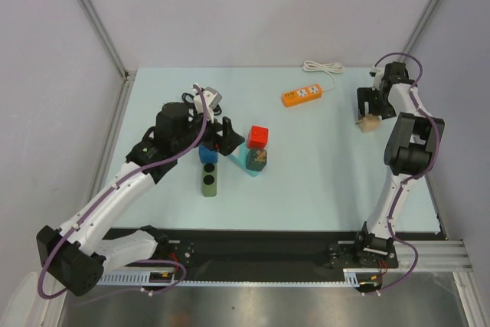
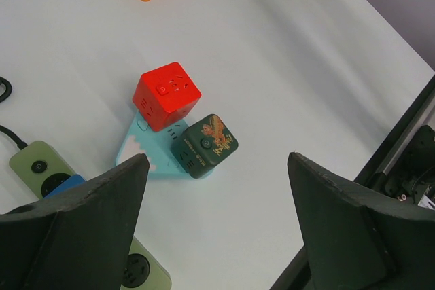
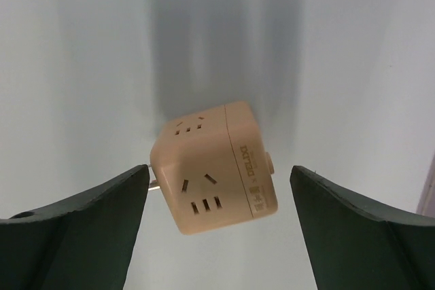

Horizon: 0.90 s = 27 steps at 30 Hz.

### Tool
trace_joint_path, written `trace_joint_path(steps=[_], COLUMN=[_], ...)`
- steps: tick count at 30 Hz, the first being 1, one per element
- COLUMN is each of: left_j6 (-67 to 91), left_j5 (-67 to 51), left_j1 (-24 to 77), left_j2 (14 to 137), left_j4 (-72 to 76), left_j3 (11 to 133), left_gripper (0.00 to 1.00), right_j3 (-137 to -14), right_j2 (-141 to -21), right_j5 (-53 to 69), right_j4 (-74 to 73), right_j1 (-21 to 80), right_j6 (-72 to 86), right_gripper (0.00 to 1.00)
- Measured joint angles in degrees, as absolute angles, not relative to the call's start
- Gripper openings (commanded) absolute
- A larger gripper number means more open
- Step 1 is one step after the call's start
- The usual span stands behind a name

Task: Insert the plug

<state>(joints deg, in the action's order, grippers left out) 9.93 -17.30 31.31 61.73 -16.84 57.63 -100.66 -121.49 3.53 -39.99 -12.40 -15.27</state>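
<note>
A loop of thin black cord [image 1: 186, 99] lies behind my left wrist; a piece of it shows at the left edge of the left wrist view [image 2: 4, 89]. The small black plug itself is hidden. My left gripper [image 1: 227, 138] is open and empty above the table, with the olive-green power strip [image 2: 39, 166] under its left finger [image 2: 102, 208]. My right gripper [image 1: 367, 106] is open at the far right, its jaws astride a beige cube socket [image 3: 214, 168] without touching it.
A red cube socket [image 2: 166, 94] and a dark green cube socket [image 2: 204, 145] sit on a teal block [image 2: 139, 154]. A blue piece [image 2: 64, 185] rests on the green strip. An orange power strip [image 1: 300, 96] with a white cord [image 1: 321, 68] lies at the back.
</note>
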Motion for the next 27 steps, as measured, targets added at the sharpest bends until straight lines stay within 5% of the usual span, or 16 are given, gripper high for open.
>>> trace_joint_path(steps=[4,11,15,24,27], left_j6=[9.9,9.3,8.9,8.9,8.6], left_j5=[-17.4,-17.6,-17.6,-18.1,-17.0], left_j1=[31.3,31.2,31.2,31.6,33.6], left_j2=[61.9,62.0,62.0,62.0,62.5], left_j4=[-16.9,-16.9,-16.9,-16.9,-17.0], left_j3=[57.6,57.6,57.6,57.5,57.5], left_gripper=[0.89,0.88,0.86,0.85,0.86], right_j3=[-100.7,-98.9,-92.7,-75.5,-71.8], right_j2=[-123.1,-122.2,-118.1,-105.3,-102.2], right_j5=[4.2,5.8,5.0,0.5,0.4], right_j4=[-40.1,-38.2,-36.7,-36.3,-36.5], right_j1=[-12.6,-12.0,-8.3,15.4,20.1], right_j6=[-15.2,-13.5,-11.0,1.9,7.5], right_gripper=[0.83,0.40,0.26,0.32,0.74])
